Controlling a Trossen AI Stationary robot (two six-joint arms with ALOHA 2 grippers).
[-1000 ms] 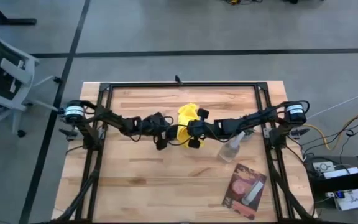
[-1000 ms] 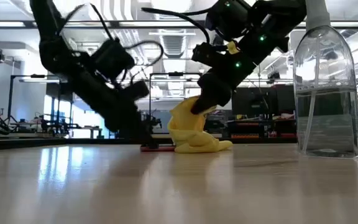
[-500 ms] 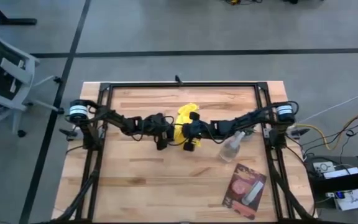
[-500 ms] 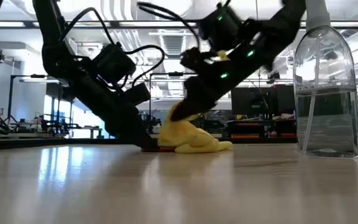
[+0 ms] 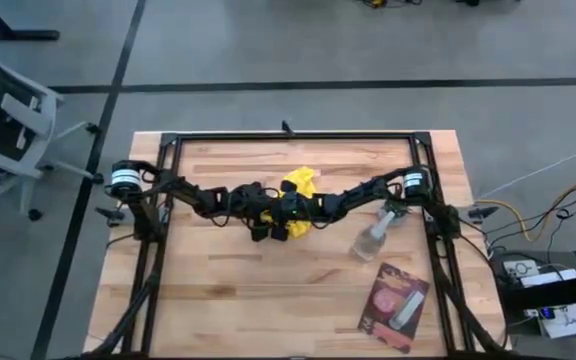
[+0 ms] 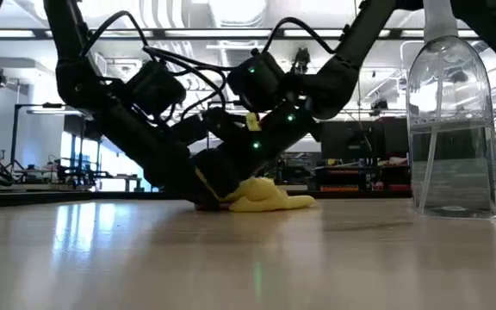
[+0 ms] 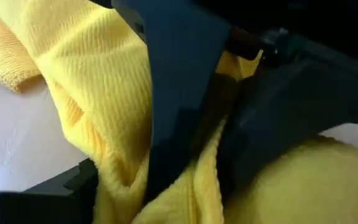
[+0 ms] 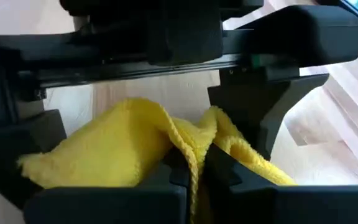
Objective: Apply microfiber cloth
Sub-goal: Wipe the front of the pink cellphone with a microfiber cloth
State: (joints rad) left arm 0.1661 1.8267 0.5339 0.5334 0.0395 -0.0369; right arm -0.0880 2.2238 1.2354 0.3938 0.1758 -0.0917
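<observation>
A clear spray bottle point(image 6: 451, 112) stands nearest on the tabletop point(image 5: 218, 290). Mid-table, the microfiber cloth point(image 5: 300, 183) lies bunched. The right gripper point(image 5: 290, 212) pinches a fold of it; the left gripper point(image 5: 265, 212), touching the cloth, stands spread apart.

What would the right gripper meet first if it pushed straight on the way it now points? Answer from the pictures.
Probably the left gripper. The right gripper, shut on the microfiber cloth, points across the table at it, and the left one's dark body fills the view just beyond the cloth. Depth is unclear.

Dark jointed arms, looping black cables
</observation>
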